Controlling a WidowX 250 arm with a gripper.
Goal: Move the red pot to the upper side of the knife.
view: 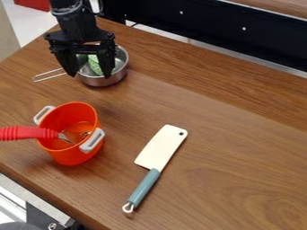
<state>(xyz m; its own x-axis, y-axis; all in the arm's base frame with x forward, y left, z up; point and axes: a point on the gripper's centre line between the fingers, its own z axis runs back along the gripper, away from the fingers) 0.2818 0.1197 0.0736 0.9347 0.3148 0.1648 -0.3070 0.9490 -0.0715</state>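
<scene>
Task thing: red pot [71,155], upright at the left of the table, beside the cleaver's blade side but well apart from it. Cleaver [162,146] lies flat, pale blade toward the upper right, blue-green handle [144,188] toward the near edge.

Gripper [90,75]: released, fingers spread, over the steel saucepan [99,81]; a green item [94,65] shows between them, apparently unheld.

Handling (estimated): pot looks like thin moulded plastic, so light, fairly stiff, slightly slick, unlikely to break. A red-handled utensil [27,133] leans in it, handle projecting over the rim to the left; it could swing or tip the load on lifting. Preferred hold: one finger inside, one outside the far rim, clear of the utensil. The pale side lug [92,140] offers an alternative, though a one-sided lift would probably tilt the pot. Next step judged: bring the gripper to the pot, then carry it to the area above the blade.

Surface: brown wood-grain table [240,179], apparently smooth. Room: dark panel [210,22] along the far side, pale floor and a red object [33,4] at upper left, metal hardware [53,224] at lower left.
</scene>
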